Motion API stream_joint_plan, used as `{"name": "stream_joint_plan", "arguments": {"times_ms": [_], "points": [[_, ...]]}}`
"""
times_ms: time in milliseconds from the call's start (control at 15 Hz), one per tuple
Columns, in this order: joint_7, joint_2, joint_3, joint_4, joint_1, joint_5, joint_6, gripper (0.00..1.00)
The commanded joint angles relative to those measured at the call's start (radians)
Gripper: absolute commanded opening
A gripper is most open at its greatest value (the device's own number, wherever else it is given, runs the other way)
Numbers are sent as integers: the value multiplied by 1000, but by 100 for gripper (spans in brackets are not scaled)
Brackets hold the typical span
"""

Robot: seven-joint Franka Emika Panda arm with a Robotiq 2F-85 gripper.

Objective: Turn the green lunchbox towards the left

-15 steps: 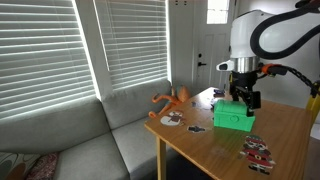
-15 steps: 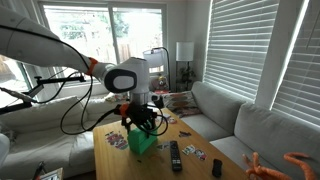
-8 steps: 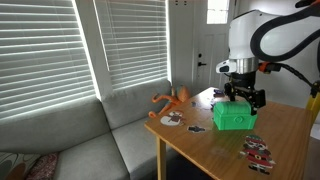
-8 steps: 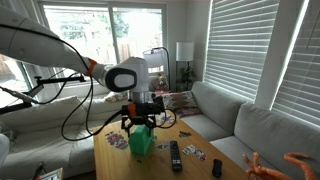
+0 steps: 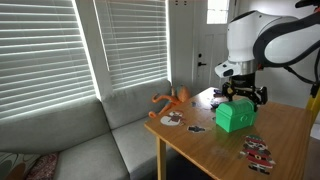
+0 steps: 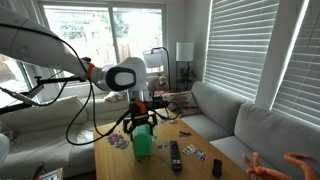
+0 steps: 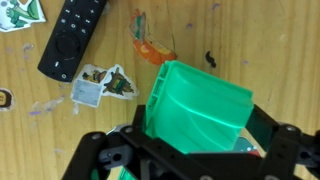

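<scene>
The green lunchbox (image 5: 234,118) stands on the wooden table (image 5: 200,145) and also shows in an exterior view (image 6: 143,143). My gripper (image 5: 240,97) comes down onto its top from above and is open around it. In the wrist view the lunchbox (image 7: 200,105) fills the space between my two black fingers (image 7: 135,135) and sits skewed to the table's grain. My gripper (image 7: 200,138) straddles its ridged top; the contact faces are hidden by the box. It also shows in an exterior view (image 6: 140,122).
A black remote (image 7: 72,40) lies close beside the box, also seen in an exterior view (image 6: 175,155). Sticker cards (image 7: 105,85) lie around it, more near the table edge (image 5: 258,150). An orange toy figure (image 5: 172,100) stands at the table corner. A grey sofa (image 5: 70,140) adjoins.
My gripper has turned about its vertical axis and the green lunchbox has rotated with it on the table. Its position on the table has barely shifted.
</scene>
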Motion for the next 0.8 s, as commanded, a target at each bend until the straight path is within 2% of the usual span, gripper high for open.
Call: {"name": "stream_joint_plan", "arguments": {"times_ms": [0, 333, 733], "points": [[-68, -7, 12, -28, 3, -86, 75, 100], [-153, -12, 12, -56, 4, -82, 158, 100], [-227, -17, 11, -61, 2, -59, 172, 100]]}}
